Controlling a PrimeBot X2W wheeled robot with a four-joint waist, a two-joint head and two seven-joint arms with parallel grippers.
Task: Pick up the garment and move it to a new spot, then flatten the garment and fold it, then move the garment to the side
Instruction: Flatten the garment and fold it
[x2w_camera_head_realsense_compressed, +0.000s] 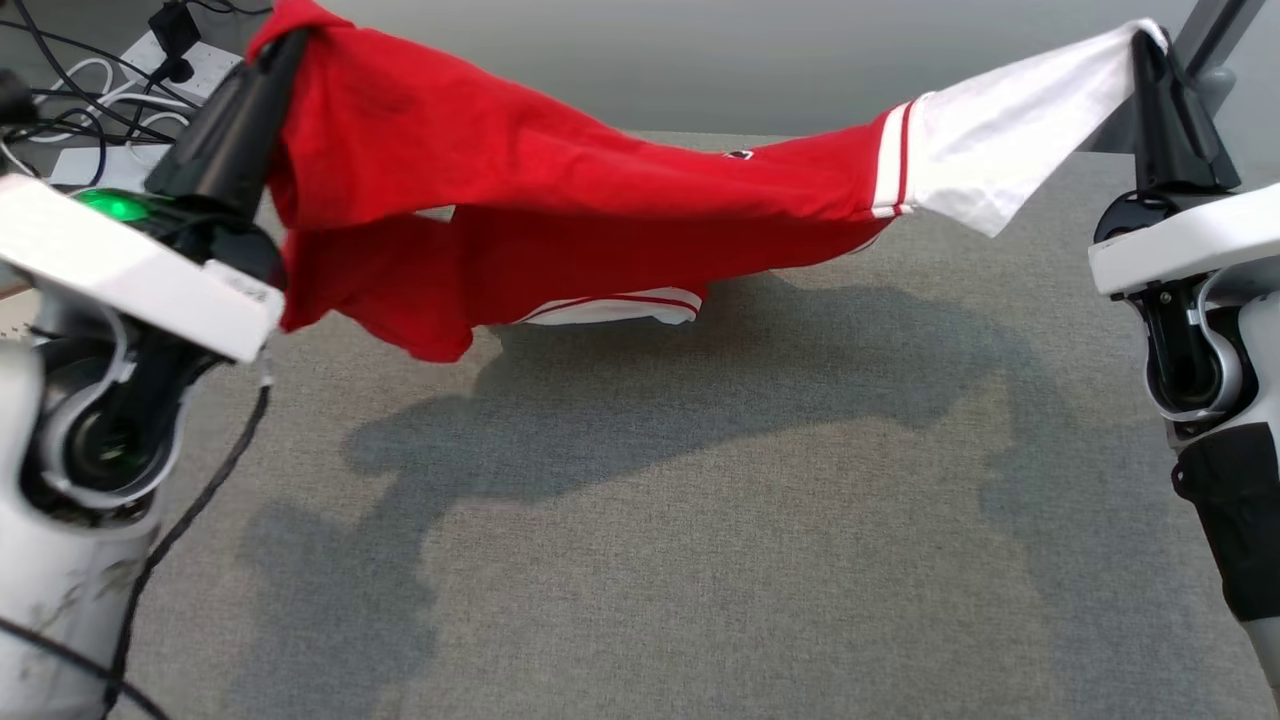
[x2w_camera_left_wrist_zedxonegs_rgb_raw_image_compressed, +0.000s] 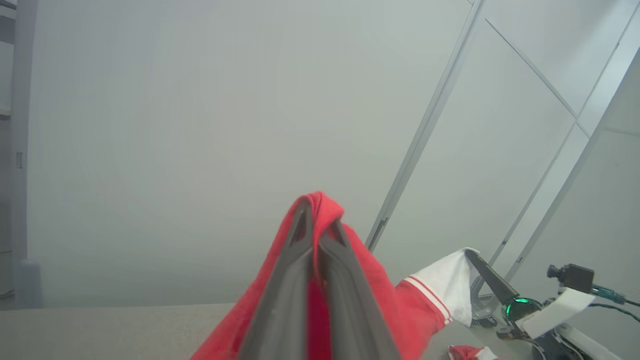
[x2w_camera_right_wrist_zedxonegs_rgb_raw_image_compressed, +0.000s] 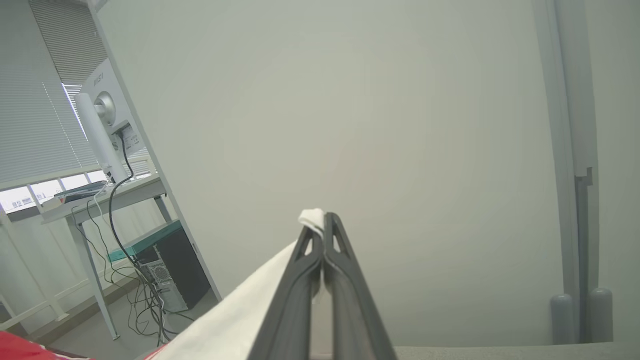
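I had the garment hoisted above the table, left gripper and right gripper each clamped on an end; laying out, flattening and folding remained.

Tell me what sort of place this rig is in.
Probably an office or lab workspace: a white stand-mounted monitor, a black desktop computer tower among loose cables, and a white power strip by the grey fabric-covered table.
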